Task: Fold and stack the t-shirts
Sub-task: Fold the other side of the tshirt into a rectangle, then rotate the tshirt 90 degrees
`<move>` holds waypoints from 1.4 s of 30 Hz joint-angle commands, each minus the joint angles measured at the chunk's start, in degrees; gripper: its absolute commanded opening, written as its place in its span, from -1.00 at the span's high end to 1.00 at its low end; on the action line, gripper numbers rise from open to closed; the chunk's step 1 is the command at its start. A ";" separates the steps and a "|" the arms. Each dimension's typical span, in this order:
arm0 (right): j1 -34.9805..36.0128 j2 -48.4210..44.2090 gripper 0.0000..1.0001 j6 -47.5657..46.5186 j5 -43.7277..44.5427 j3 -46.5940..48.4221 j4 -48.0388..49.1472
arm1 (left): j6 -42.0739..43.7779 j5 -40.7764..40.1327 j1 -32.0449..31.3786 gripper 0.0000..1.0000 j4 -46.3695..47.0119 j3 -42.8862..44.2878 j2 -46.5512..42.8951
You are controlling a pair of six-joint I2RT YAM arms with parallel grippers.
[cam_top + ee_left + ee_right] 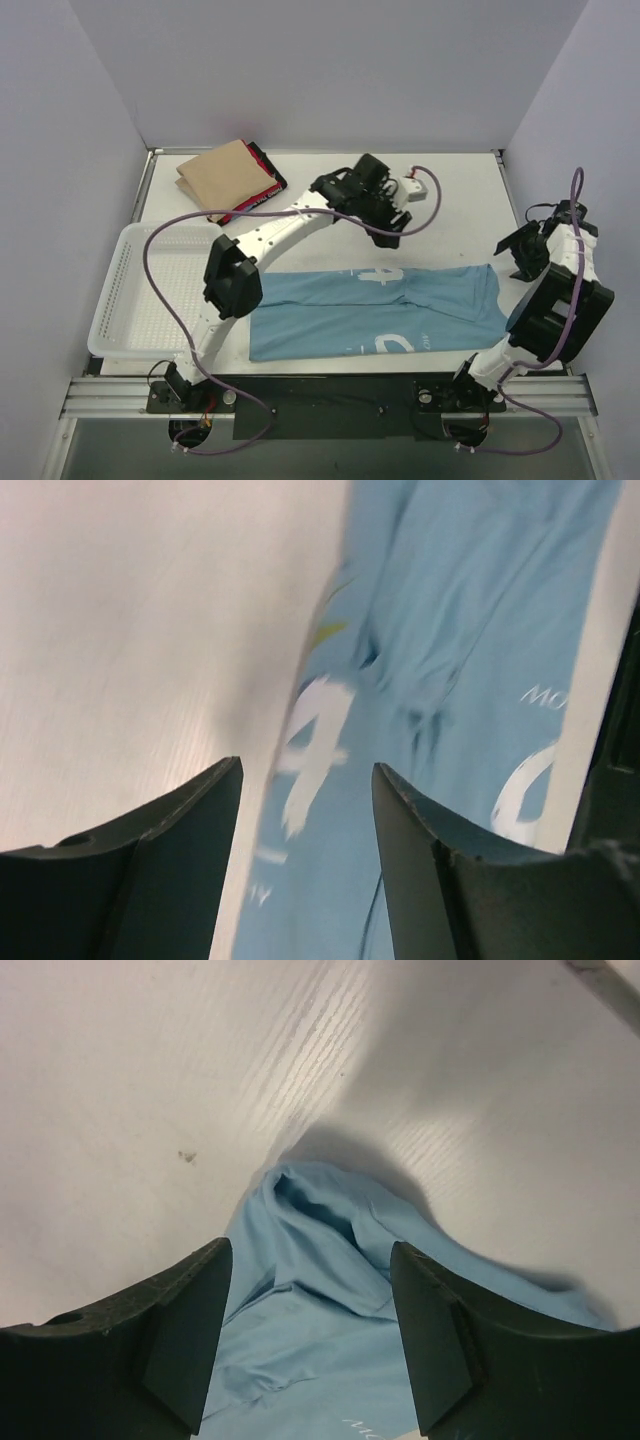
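Observation:
The light blue t-shirt (pixel 380 315) lies folded into a long strip across the front of the table, white lettering showing. My left gripper (pixel 393 228) hovers open and empty over the strip's far edge; the left wrist view shows the shirt (pixel 450 680) and its white print between and beyond the open gripper (pixel 305 770). My right gripper (pixel 523 255) is open and empty just off the strip's right end; the right wrist view shows the bunched blue cloth (pixel 320 1300) below the open gripper (pixel 310 1250). The folded tan t-shirt (pixel 218 175) lies on the red-and-black one (pixel 266 186) at the back left.
A white mesh basket (pixel 150 290) stands at the left edge of the table, beside the left arm's elbow. Purple cables loop off both arms. Grey walls close in the table on three sides.

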 commanded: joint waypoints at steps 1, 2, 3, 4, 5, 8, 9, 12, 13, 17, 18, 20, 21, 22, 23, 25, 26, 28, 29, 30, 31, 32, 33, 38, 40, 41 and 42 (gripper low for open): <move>2.93 9.38 -0.21 -1.98 -0.66 3.55 -2.70 | 3.64 0.93 10.51 -0.30 -4.28 -11.71 -10.27; 4.24 10.36 -0.21 -1.98 -0.22 4.08 -2.87 | 4.69 1.11 13.49 -0.31 -1.83 -18.26 -12.04; 4.95 12.46 -0.20 -2.07 -0.13 4.87 -2.96 | 5.57 1.20 14.74 -0.32 -0.85 -21.89 -16.15; 5.91 13.44 -0.19 -1.81 0.48 5.23 -3.31 | 8.54 1.20 17.27 -0.33 0.38 -27.24 -18.02; 6.18 15.45 -0.09 -1.63 0.84 6.01 -3.49 | 10.92 0.94 18.34 -0.34 0.22 -30.16 -22.30; 6.36 18.97 0.47 -0.76 0.58 7.69 -3.75 | 22.06 -0.47 24.13 -0.36 -5.99 -39.56 -29.54; 6.89 20.46 0.70 -0.75 0.49 9.00 -3.67 | 25.06 -0.38 25.89 -0.36 -7.94 -40.99 -32.16; 9.43 25.38 0.98 -1.28 -0.82 15.48 -3.75 | 33.50 0.58 33.89 -0.37 -13.04 -51.53 -38.06; 11.35 26.88 1.00 -1.19 -1.53 17.60 -3.84 | 40.06 0.41 35.91 -0.38 -13.75 -56.25 -41.73; 18.29 37.68 1.00 1.79 -5.84 32.45 -4.54 | 54.94 1.10 38.13 -0.39 -16.66 -66.90 -50.45; 19.36 42.05 1.00 3.53 -6.97 39.53 -4.81 | 56.80 1.72 38.04 -0.40 -16.75 -68.41 -52.64; 22.53 48.64 1.00 6.35 -8.91 50.94 -5.07 | 59.98 5.67 37.34 -0.43 -15.96 -71.75 -55.11; 24.54 51.30 1.00 8.89 -10.48 54.76 -4.99 | 61.12 7.08 36.55 -0.43 -15.52 -73.50 -55.74; 25.34 56.20 1.00 10.13 -11.02 63.33 -4.90 | 61.30 7.44 35.68 -0.43 -15.08 -74.04 -56.44; 27.00 58.34 1.00 12.75 -13.03 67.85 -3.94 | 61.74 7.35 34.28 -0.44 -14.73 -75.35 -56.53; 28.68 62.83 0.87 17.67 -15.84 75.09 0.95 | 62.27 6.31 32.08 -0.44 -13.59 -76.85 -56.71; 29.04 62.67 0.64 19.27 -16.73 74.15 3.60 | 62.27 5.95 31.37 -0.44 -13.06 -77.29 -56.71; 28.69 58.39 0.38 24.10 -16.92 65.73 13.18 | 62.18 5.07 29.17 -0.44 -10.69 -78.61 -56.80; 28.34 54.44 0.30 25.08 -16.13 60.74 18.86 | 62.01 4.55 27.95 -0.44 -8.59 -79.40 -56.89; 27.64 52.92 0.17 24.56 -15.51 58.69 20.57 | 62.18 4.37 26.98 -0.45 -7.44 -80.45 -56.89; 27.37 50.04 0.11 22.64 -14.29 57.28 21.72 | 62.36 4.28 26.62 -0.46 -5.86 -80.90 -56.80; 26.59 48.70 0.01 20.88 -14.10 57.18 21.65 | 62.88 4.10 25.75 -0.46 -4.89 -81.86 -56.54; 26.32 46.51 -0.05 17.39 -14.19 57.17 21.30 | 62.97 4.01 25.48 -0.47 -3.32 -82.39 -56.36; 21.50 33.24 -0.27 9.79 -14.11 44.73 24.96 | 65.25 2.35 22.84 -0.45 -3.03 -83.89 -54.43; 18.42 27.35 -0.29 10.67 -13.06 34.70 26.30 | 66.31 2.17 22.66 -0.44 -3.56 -84.68 -54.07; 17.36 24.64 -0.28 10.24 -12.44 29.98 25.35 | 66.49 2.26 22.66 -0.44 -3.22 -85.20 -54.42; 15.78 23.74 -0.28 8.84 -10.69 28.45 22.03 | 66.49 2.60 22.57 -0.44 -2.52 -86.08 -54.77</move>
